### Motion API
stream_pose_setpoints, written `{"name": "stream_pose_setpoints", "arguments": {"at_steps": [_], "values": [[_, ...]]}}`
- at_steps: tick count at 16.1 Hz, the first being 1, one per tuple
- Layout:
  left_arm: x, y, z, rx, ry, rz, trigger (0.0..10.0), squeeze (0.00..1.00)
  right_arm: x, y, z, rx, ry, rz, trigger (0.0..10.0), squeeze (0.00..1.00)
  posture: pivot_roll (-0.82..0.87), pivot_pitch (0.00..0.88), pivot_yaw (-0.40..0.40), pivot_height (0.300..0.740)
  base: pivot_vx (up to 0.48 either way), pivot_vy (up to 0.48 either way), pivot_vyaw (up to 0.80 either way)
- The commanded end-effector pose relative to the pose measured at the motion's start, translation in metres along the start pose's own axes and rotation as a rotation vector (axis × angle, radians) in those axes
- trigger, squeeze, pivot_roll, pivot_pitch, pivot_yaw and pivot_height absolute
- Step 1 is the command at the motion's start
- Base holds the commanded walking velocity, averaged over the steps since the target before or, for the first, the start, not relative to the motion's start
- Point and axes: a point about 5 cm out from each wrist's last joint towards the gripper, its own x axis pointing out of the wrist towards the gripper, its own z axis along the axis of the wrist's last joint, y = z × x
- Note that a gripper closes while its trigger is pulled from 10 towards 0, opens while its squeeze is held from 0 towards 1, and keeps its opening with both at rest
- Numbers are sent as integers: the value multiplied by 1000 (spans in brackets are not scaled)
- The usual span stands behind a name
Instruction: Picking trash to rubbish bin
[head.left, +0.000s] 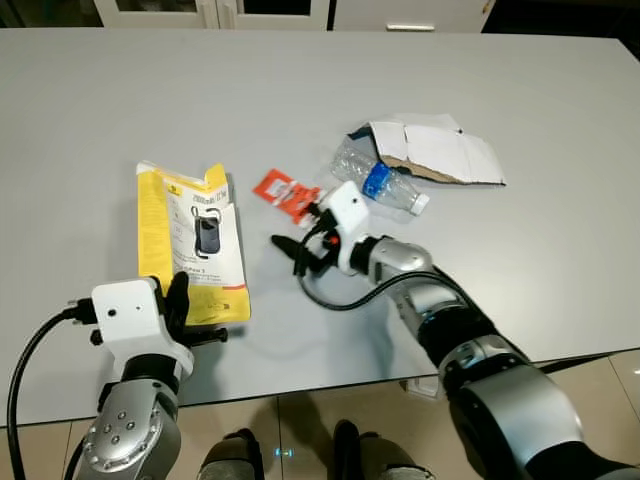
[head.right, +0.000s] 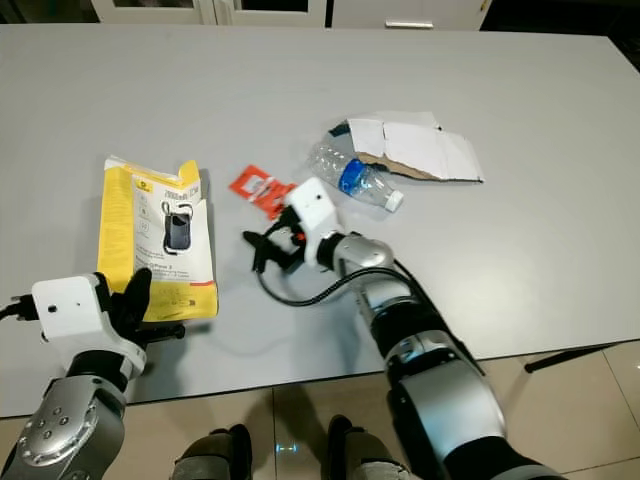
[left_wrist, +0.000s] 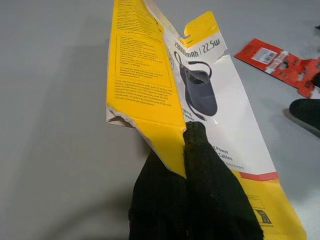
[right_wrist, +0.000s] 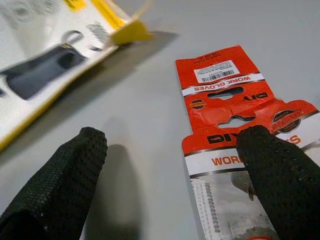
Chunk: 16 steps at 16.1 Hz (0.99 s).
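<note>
A yellow and white cardboard package (head.left: 195, 240) lies flat on the grey table (head.left: 120, 110) at the front left. My left gripper (head.left: 180, 300) is shut on the package's near edge, and the yellow flap (left_wrist: 150, 100) runs between its fingers (left_wrist: 215, 200). A red glove card (head.left: 285, 190) lies in the middle of the table. My right gripper (right_wrist: 172, 137) stands open just above it, with one fingertip (right_wrist: 270, 155) over the card's near end and the other over bare table beside it.
A crushed clear plastic bottle (head.left: 380, 180) with a blue label lies right of the red card. Behind it is a flattened piece of white and brown cardboard (head.left: 440, 150). The table's front edge (head.left: 300, 385) is close to my body, with tiled floor below.
</note>
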Motion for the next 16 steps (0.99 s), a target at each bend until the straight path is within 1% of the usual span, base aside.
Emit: {"name": "stream_pose_setpoints", "arguments": {"at_steps": [1,2,3,4,9,11,16], "values": [[-4,0,-12,13,80,-2,392,0,-1,9,-17,18,52,44,10000,0,145,281,-80,740,0,0,0],[-5,0,-12,12,83,-2,392,0,-2,11,-21,22,65,49,10000,0,148,281,-79,740,0,0,0],[-6,0,-12,12,85,-3,353,0,-3,13,-25,32,70,58,3804,0,153,282,-76,740,0,0,0],[-6,0,-12,12,89,-5,353,0,-4,13,-27,41,67,65,0,0,154,281,-74,740,0,0,0],[-6,-1,-11,12,88,-10,275,0,-6,13,-30,56,70,58,0,0,152,278,-77,740,0,0,0],[-6,-2,-11,8,89,-10,392,0,-6,12,-29,57,68,57,0,0,152,278,-80,740,0,0,0],[-7,-2,-12,3,95,-9,275,0,-5,12,-28,59,67,42,0,0,153,282,-85,740,0,0,0]]}}
